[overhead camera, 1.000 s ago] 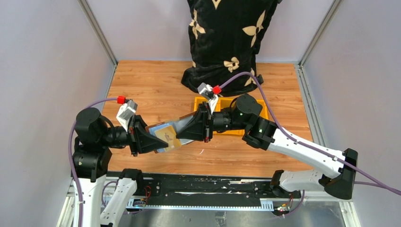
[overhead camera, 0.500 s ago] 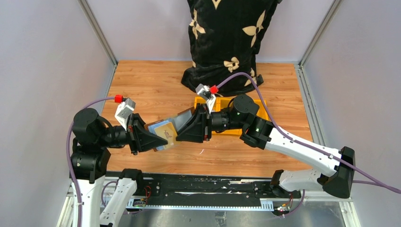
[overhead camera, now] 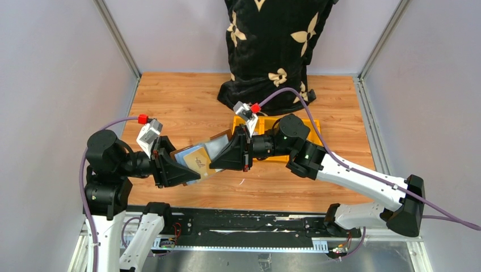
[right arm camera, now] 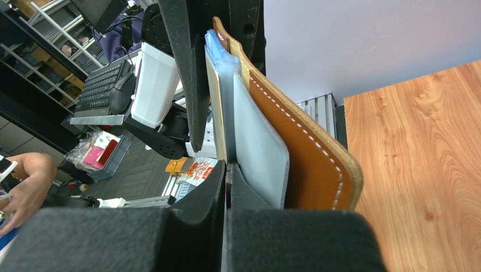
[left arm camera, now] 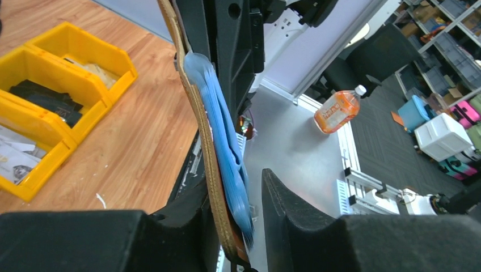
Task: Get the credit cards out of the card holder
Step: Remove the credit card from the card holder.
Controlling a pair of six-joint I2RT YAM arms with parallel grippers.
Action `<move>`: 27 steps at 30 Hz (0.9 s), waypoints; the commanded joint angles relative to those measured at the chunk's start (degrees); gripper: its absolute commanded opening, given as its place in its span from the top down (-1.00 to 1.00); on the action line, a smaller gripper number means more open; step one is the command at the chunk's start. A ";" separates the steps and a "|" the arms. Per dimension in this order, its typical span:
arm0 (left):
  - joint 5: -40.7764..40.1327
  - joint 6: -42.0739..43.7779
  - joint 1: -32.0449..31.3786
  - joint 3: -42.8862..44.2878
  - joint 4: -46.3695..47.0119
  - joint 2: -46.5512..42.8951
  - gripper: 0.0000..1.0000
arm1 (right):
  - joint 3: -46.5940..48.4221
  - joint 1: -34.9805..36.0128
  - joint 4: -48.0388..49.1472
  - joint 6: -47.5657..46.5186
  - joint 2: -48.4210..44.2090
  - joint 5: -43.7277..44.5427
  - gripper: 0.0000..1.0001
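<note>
Left gripper [left arm camera: 235, 192] jaws wider than before, loose round wallet [right arm camera: 309, 153]. Right gripper [right arm camera: 227, 170] pinched shut on tan card [right arm camera: 214, 113] inside wallet. Only right wrist view shows pinch.

card holder [overhead camera: 199, 158] up over the table [overhead camera: 181, 102] centre, left gripper [overhead camera: 188, 170] on its left, right gripper [overhead camera: 220, 157] on its right; card [overhead camera: 198, 162] seemingly inside holder; bins [overhead camera: 313, 126] behind right gripper, bag [overhead camera: 272, 45] at far edge.
</note>
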 commanded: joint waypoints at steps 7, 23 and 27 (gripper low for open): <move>7.03 -1.69 -0.03 3.34 0.81 0.85 0.50 | -3.74 -0.27 4.27 1.75 -3.11 1.52 1.00; 6.66 -1.77 -0.03 3.85 0.82 1.26 0.66 | -7.34 -0.35 5.75 2.63 -6.83 1.78 1.00; 6.22 -1.52 -0.04 3.87 0.78 1.29 0.76 | -7.99 -0.32 6.50 2.73 -7.67 1.65 1.00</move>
